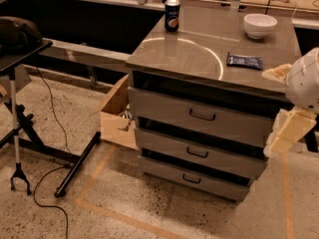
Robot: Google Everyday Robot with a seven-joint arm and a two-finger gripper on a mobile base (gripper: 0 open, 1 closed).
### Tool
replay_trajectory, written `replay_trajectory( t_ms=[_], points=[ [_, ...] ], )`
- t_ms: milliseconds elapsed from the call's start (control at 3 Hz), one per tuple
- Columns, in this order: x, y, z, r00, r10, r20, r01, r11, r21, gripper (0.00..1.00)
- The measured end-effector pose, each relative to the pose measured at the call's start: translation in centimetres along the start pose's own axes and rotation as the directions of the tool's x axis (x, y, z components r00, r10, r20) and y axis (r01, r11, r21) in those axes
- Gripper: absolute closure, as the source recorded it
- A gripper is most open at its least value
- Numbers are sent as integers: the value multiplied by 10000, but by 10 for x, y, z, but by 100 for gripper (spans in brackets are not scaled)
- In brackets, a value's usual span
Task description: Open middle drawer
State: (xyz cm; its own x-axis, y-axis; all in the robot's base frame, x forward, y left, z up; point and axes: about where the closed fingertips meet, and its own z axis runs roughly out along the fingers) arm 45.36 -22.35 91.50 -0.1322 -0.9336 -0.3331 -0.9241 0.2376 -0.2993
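Middle drawer [199, 151]: second of three fronts in the grey metal cabinet [179, 59], right of centre in the view. Flat grey face of medium height, small dark wire handle [198, 153] at its centre. Apparently pushed in, front roughly level with its neighbours, thin dark gap along its upper edge. Directly above, the taller top drawer [199, 114] with a similar handle; directly below, the slim bottom drawer [192, 179], nearest the floor.

Gripper [289, 133]: at the right edge of the view, just beside the cabinet's right front corner, at about the height of the top and middle drawers. Cream-coloured, hanging under a rounded white arm housing [305, 78]. Well apart from the middle drawer's handle. Spread wide open.

On the cabinet: soda can [172, 15] upright at the back left corner; white bowl [260, 25] at the back right; dark blue packet [244, 60] lying flat, nearer the front edge than the bowl.

Left of the cabinet: open cardboard box [117, 118] on the floor, just beside the cabinet's left side. Farther left, black stand [77, 164] with legs on the speckled floor, dark cable [36, 195] trailing near its foot. Orange tape line [129, 219] on the floor in front of the cabinet.
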Motion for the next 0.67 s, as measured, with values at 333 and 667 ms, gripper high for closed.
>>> replay_trajectory(
  t_ms=[333,667],
  points=[
    [30,-1,60,9983,-507,302,488,9969,611,0],
    [57,-3,114,9955,-902,-301,929,9901,1053,0]
  ],
)
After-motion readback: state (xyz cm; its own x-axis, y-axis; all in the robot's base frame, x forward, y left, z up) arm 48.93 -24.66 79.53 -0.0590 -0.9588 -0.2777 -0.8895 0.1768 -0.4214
